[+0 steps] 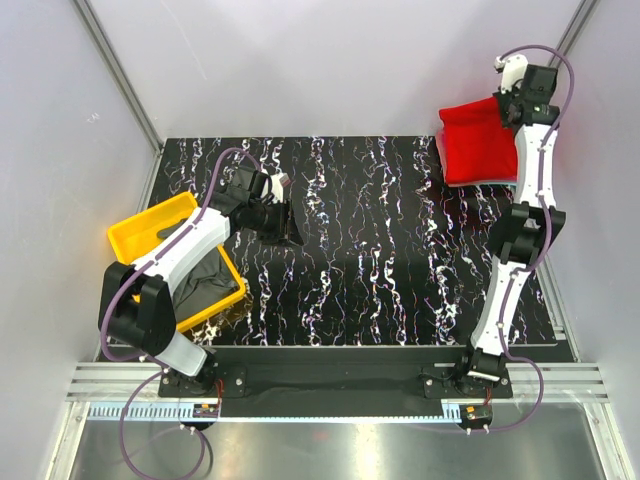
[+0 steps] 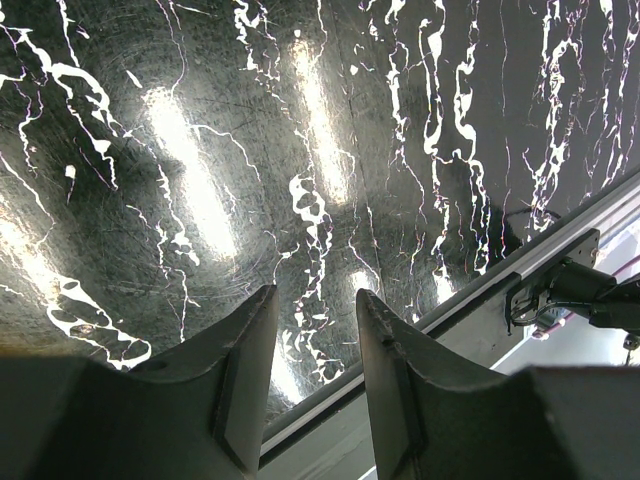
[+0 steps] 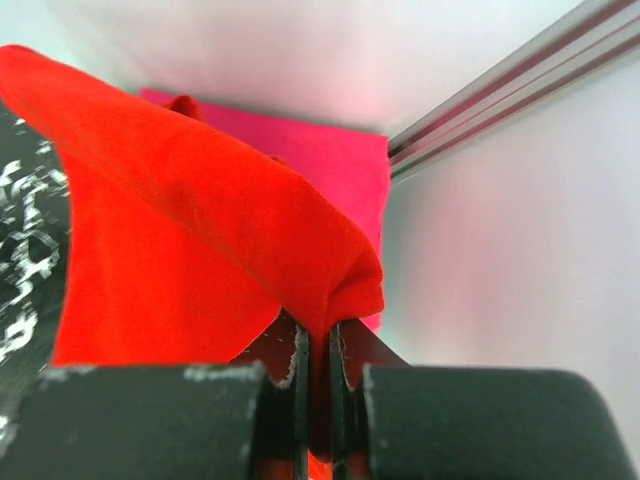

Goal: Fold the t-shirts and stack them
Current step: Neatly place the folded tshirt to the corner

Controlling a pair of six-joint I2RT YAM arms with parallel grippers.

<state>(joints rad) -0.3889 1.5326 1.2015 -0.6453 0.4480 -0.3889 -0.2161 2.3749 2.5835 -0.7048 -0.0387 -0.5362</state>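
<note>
Right pincer (image 3: 318, 345) clamped on red t-shirt (image 3: 180, 230), apparently above pink t-shirt (image 3: 330, 170); left pincer (image 2: 315, 300) part-open, empty, over tabletop (image 2: 200, 150).

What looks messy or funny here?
Nothing is spilled or broken. The red t-shirt at the far right corner is pinched in the right fingers and peaks up like a tent over the pink shirt. A dark grey shirt lies crumpled in the yellow tray, not folded.

One red t-shirt (image 1: 475, 140), one pink t-shirt (image 3: 340, 170), one dark grey t-shirt (image 1: 205, 285), one tray (image 1: 135, 235).
</note>
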